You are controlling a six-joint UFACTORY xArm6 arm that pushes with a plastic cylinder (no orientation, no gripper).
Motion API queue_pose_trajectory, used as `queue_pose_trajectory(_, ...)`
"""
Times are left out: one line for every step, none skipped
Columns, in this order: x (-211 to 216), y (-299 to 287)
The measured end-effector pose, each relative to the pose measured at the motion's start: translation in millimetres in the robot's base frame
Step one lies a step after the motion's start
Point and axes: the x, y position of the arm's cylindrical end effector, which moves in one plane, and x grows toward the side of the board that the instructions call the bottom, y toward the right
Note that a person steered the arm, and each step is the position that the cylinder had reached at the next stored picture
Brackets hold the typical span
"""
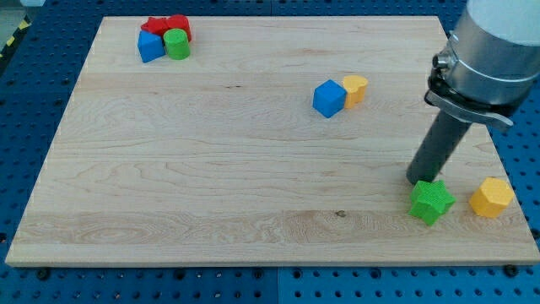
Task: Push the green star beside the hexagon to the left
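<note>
Star first: green star [432,202] sits near the board's bottom right corner, with the yellow hexagon [492,197] just beside it on the view's right, a small gap between them, not touching.

My tip [419,181] is down on the wooden board [211,169], touching or nearly touching the star's upper left edge. So it is on the wrong side for a leftward push; from here any drive would send the star right or down, into the hexagon or toward the board edge.

Judgement on doing it well: go around over the view's top of the star, drop into the gap between star and hexagon, then push left through the star's centre. Gap looks tight, so the hexagon may get nudged on entry. Off-centre contact on a star point will spin it rather than slide it.

No pincer on this rig, only a bare rod, so there is nothing to open, close or hold.

Further out: blue cube [329,98] touching a small yellow block [355,88] mid-board, well apart. Far top left, a cluster: red star-like block [167,25], blue block [150,46], green cylinder [177,44]. None in the push path judged so far.
</note>
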Motion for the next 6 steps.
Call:
queue_pose_trajectory(-10.0,-46.9)
queue_pose_trajectory(18.7,-66.0)
queue_pose_trajectory(32.8,-49.2)
queue_pose_trajectory(32.8,-19.5)
queue_pose_trajectory(32.7,7.1)
queue_pose_trajectory(31.9,19.3)
